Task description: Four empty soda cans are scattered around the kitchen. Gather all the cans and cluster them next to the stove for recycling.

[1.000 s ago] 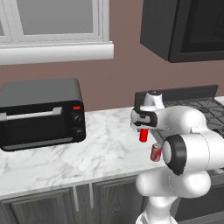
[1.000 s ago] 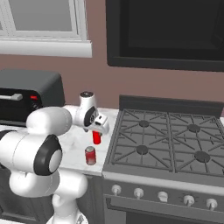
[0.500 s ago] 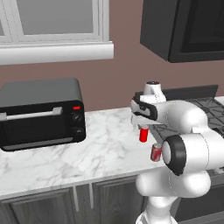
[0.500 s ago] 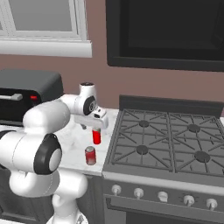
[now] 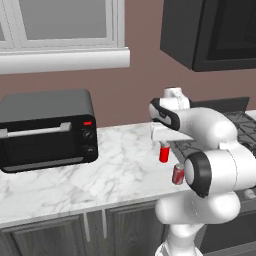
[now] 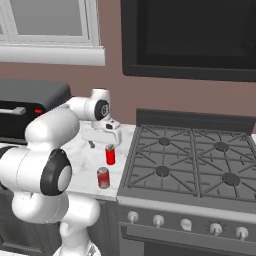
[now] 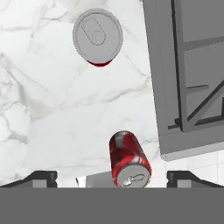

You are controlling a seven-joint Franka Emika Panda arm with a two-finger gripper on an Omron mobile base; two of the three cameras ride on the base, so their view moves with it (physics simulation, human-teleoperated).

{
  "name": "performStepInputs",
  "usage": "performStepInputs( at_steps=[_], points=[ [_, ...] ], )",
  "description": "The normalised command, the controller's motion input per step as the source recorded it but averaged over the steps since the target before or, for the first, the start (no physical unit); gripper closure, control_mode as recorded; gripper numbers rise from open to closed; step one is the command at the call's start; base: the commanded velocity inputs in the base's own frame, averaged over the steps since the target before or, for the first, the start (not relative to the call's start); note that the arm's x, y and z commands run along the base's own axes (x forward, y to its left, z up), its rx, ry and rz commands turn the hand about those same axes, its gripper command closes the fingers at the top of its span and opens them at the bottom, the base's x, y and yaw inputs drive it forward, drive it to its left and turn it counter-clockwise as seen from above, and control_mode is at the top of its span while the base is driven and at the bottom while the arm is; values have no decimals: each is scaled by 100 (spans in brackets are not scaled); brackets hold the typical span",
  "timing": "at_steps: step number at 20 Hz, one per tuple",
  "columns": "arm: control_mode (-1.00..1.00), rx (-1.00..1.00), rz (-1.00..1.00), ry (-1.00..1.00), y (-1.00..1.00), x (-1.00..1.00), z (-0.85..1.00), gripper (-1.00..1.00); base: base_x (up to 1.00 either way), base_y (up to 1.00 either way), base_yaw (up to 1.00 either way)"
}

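While jaws spread wide, gripper [image 7: 112, 178] hangs over cylindrical silver-topped red cans [image 7: 98, 38] on marble.

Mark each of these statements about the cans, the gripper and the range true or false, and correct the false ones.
1. Two red cans stand on the marble counter. True: the bright red can and the darker patterned red can.
2. The two-finger gripper is clamped on a can. False: its jaws are open above the bright red can.
3. Both cans sit left of the dark grey gas range. True.
4. The black toaster oven sits between the cans and the range. False: it stands at the counter's far left.
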Motion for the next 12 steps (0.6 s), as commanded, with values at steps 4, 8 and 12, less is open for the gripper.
performStepInputs(
  at_steps=[4, 8, 12],
  points=[
    [-100, 0, 1, 15, 1, -57, 2, -100, 0, 0, 0],
    [-100, 0, 1, 10, 0, -58, 5, -100, 0, 0, 0],
    [-100, 0, 0, 2, 2, -55, 13, -100, 0, 0, 0]
  ],
)
